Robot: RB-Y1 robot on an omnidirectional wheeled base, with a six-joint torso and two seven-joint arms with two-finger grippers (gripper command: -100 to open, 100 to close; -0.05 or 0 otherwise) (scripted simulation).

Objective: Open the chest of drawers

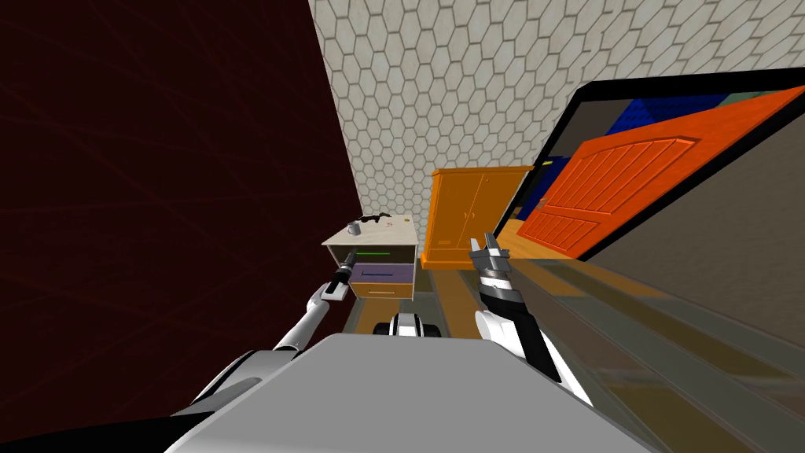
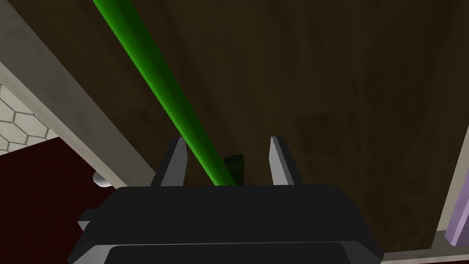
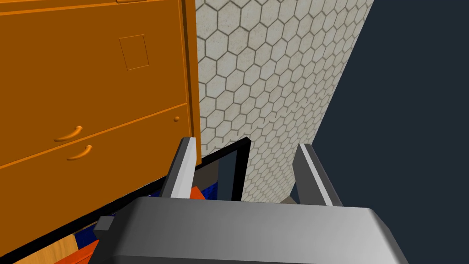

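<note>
The chest of drawers (image 1: 391, 232) is a small unit with a pale top, standing against the dark red wall. Its top drawer front (image 2: 320, 91) is dark brown and carries a green bar handle (image 1: 376, 254). Below it are a purple drawer (image 1: 383, 274) and a tan one (image 1: 384, 291). My left gripper (image 1: 350, 258) is at the top drawer. In the left wrist view the green handle (image 2: 160, 82) runs between the fingers of the left gripper (image 2: 227, 139), nearer one finger, and the fingers stand open around it. My right gripper (image 1: 483, 241) hangs open and empty to the right.
A small cup (image 1: 354, 229) and a dark object (image 1: 373, 217) lie on the chest's top. An orange wardrobe (image 1: 468, 216) stands just right of the chest against the hexagon-tiled wall (image 1: 472, 94). An orange door (image 1: 621, 185) stands open at the right.
</note>
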